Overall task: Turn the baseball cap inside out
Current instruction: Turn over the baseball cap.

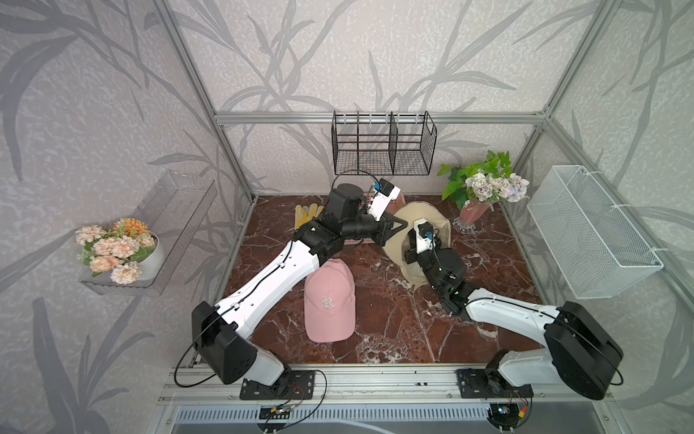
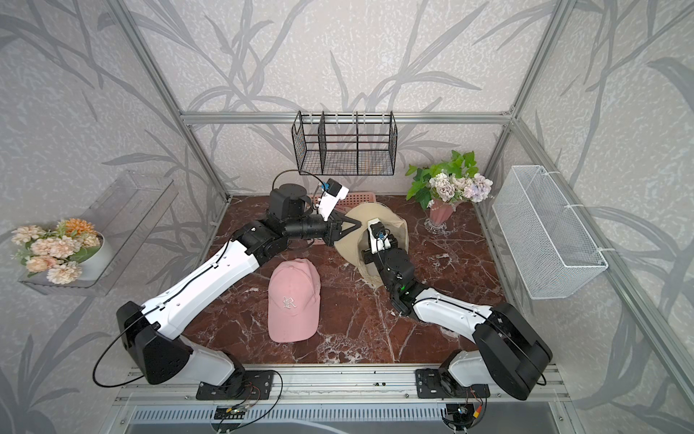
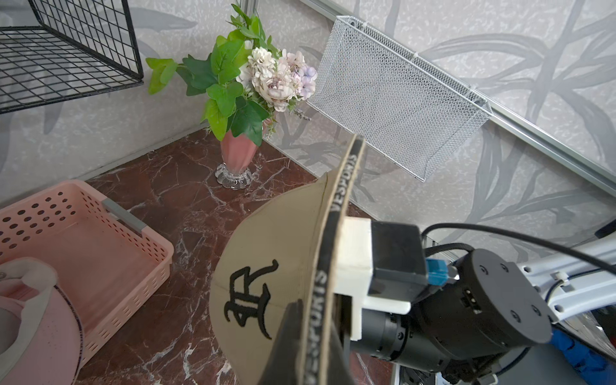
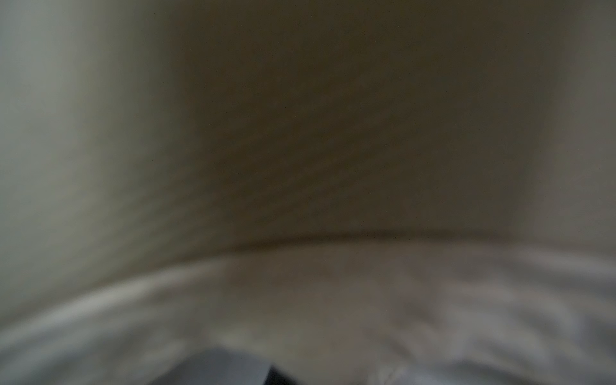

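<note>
Grip on the beige cap (image 1: 413, 210) is two-handed in both top views. The cap is held above the bench (image 1: 375, 338) toward its far right corner, with the left gripper (image 1: 402, 224) clamped on the rim and the right gripper (image 1: 412, 244) sunk in the crown, fingertips buried. To invert it well, I judge the left should pin the rim while the right drives the crown through.

Left wrist view: the jaws pinch the lettered sweatband (image 3: 321, 283).

Right wrist view: only blurred fabric. The right gripper is closed, but whether on cloth I cannot tell.
</note>
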You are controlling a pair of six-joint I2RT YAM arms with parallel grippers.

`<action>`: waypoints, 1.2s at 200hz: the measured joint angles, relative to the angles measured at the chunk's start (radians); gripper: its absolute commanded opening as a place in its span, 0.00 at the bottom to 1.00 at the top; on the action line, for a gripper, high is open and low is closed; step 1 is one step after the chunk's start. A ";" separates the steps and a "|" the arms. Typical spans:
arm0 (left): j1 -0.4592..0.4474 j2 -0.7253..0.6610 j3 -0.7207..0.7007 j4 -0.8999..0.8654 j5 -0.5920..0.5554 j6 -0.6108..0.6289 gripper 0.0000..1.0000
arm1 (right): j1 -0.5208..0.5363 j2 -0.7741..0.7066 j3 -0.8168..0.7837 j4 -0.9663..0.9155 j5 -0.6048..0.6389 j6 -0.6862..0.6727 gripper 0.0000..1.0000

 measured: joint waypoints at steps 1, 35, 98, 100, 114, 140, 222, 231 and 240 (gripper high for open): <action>0.000 0.000 0.000 0.000 0.000 0.000 0.00 | 0.000 0.002 0.000 0.003 0.001 -0.002 0.00; 0.005 0.000 0.000 0.001 -0.005 0.000 0.00 | -0.005 0.028 0.002 0.038 0.068 -0.037 0.00; 0.011 0.000 0.000 -0.003 -0.052 0.006 0.00 | -0.022 -0.042 -0.021 -0.047 0.227 -0.006 0.00; 0.012 0.000 0.000 -0.003 -0.052 0.006 0.00 | -0.023 -0.045 -0.025 -0.051 0.232 -0.005 0.00; 0.014 0.000 0.000 -0.002 -0.051 0.005 0.00 | -0.039 -0.067 -0.047 -0.097 0.256 0.034 0.00; 0.016 0.000 0.000 -0.002 -0.048 0.003 0.00 | -0.066 -0.081 -0.082 -0.196 0.284 0.110 0.00; 0.018 0.000 0.000 0.001 -0.042 -0.002 0.00 | -0.071 -0.190 -0.077 -0.389 0.009 0.140 0.00; 0.018 0.000 0.000 0.004 -0.041 -0.003 0.00 | -0.071 -0.201 -0.069 -0.409 -0.051 0.140 0.00; 0.018 0.001 0.000 0.007 -0.039 -0.003 0.00 | -0.071 -0.207 -0.059 -0.432 -0.119 0.141 0.00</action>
